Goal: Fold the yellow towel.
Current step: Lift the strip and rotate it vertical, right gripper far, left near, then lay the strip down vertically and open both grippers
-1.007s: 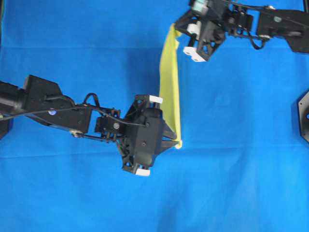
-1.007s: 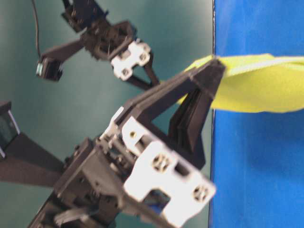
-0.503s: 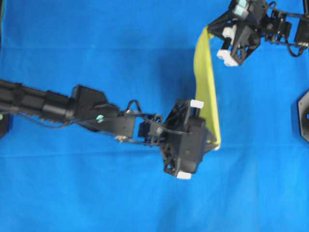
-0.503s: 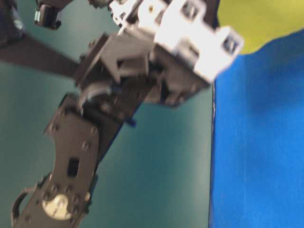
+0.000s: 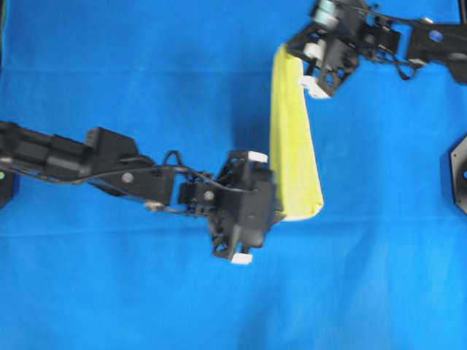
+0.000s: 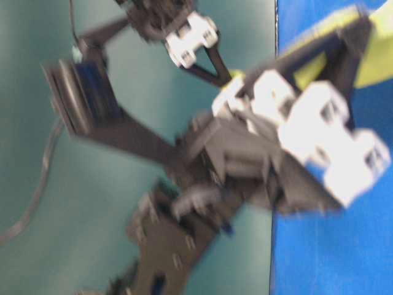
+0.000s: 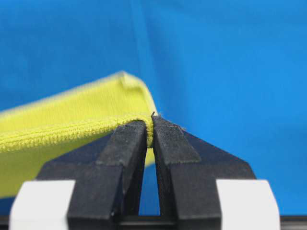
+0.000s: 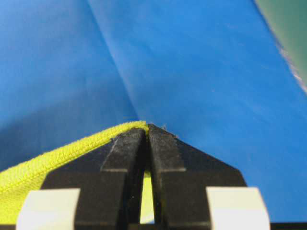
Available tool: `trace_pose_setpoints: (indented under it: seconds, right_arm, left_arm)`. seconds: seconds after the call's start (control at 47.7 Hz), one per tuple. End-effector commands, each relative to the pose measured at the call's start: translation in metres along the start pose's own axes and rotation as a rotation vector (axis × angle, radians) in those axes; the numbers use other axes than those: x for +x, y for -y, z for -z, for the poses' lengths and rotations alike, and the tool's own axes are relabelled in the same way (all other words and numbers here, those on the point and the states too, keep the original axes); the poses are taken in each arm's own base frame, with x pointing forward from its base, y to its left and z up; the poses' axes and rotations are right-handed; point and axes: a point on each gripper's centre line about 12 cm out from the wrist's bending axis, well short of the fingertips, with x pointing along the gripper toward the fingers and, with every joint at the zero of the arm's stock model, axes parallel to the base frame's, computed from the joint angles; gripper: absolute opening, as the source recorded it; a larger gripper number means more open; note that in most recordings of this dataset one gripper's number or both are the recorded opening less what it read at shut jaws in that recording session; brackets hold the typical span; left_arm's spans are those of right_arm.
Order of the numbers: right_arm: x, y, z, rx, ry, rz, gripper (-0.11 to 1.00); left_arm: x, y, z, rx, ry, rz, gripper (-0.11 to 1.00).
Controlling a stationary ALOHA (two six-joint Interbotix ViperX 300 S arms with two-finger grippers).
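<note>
Above the blue cloth-covered table (image 5: 109, 292), the bright-yellow microfibre towel (image 5: 292, 146) hangs stretched as a narrow band between both arms. At its near corner the left gripper (image 7: 149, 128) is pinched tight on the stitched hem; at its far corner the right gripper (image 8: 147, 132) is clamped likewise. This looks like the towel being swung out and laid down flat. Next, both corners should travel together, lower evenly and be laid down before release.
</note>
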Motion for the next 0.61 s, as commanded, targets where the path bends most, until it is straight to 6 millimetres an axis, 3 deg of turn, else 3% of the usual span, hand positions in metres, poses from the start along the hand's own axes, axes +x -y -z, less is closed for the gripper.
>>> trace_pose_setpoints:
  seconds: [0.0,0.252,0.587]
  right_arm:
    - [0.01,-0.001,-0.02,-0.002,0.046,-0.006,0.02]
    - [0.031,-0.009,-0.025,-0.002,0.03,-0.022,0.02]
    - [0.033,-0.016,-0.02,-0.006,0.02,-0.038,0.02]
  left_arm:
    - [-0.02,0.011,-0.007,-0.003,0.049,0.017,0.04]
    - [-0.037,0.014,0.024,-0.021,-0.009,0.022,0.04]
    - [-0.037,0.01,0.024,-0.023,-0.008,0.016,0.04]
